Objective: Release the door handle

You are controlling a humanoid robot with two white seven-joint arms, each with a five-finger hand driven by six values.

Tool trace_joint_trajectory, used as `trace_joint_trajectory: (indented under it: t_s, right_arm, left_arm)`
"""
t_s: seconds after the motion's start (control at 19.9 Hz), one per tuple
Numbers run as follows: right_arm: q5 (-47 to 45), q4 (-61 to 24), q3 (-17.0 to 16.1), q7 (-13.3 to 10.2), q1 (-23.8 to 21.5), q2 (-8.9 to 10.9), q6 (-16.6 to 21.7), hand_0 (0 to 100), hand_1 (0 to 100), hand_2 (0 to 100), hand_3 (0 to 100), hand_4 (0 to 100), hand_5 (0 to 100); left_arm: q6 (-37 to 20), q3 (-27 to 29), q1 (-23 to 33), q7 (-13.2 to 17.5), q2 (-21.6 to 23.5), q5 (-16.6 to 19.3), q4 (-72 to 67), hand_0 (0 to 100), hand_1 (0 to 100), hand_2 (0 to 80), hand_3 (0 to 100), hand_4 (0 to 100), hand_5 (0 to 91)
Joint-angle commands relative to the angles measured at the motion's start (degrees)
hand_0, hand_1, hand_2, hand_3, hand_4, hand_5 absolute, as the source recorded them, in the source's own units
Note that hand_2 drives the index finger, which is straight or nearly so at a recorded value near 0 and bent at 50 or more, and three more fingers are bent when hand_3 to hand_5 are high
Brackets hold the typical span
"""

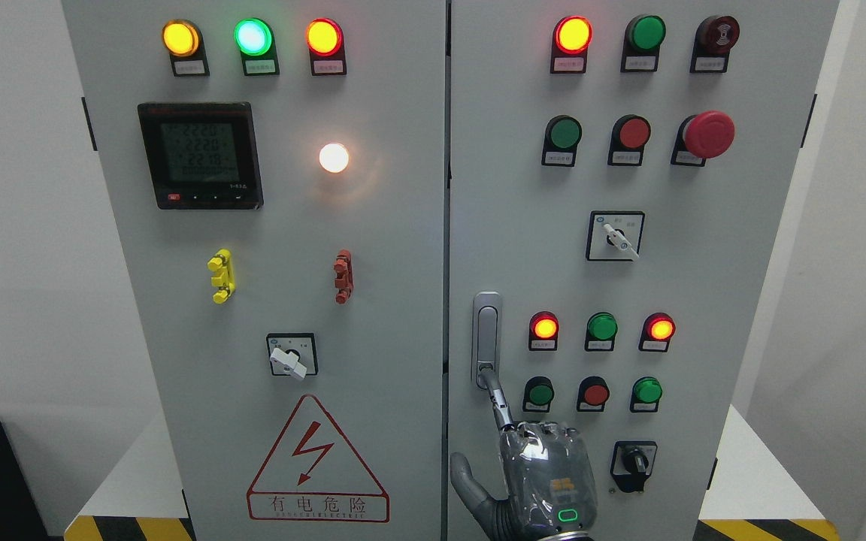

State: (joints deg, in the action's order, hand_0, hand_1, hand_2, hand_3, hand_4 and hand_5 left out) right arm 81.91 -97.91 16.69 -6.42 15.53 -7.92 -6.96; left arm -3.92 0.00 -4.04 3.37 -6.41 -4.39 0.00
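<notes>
Single head view, looking straight ahead and slightly downward at the front of a grey electrical cabinet [418, 248], close enough that its two doors are filling most of the frame. Cabinet top is being cropped; floor stripes [132, 527] are showing below.

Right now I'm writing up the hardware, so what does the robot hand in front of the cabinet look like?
One robot hand shows: dark grey metallic fingers with visible joints, and a glossy, clear-looking cover over the back. A small green lit rounded-rectangle marking glows near the wrist. No cables or sleeve are visible.
</notes>
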Motion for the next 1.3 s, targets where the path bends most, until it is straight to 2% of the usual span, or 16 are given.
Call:
trace_joint_trajectory:
  t_s: [0.0,1.25]
  right_arm:
    - [0.0,1.41,-0.08,0.45,-0.07,0.01,0.02,37,32,3,100,100,98]
    - [-0.09,1.23,-0.08,0.36,-1.47,0.01,0.02,35,32,3,100,100,98]
  left_arm:
    - [-0.03,-1.14,0.0,-0.03,0.0,0.0,0.97,0,0,2.4,8,1,0.0]
    - [0.05,-1.14,0.0,-0.03,0.0,0.0,0.97,0,0,2.5,8,1,0.0]
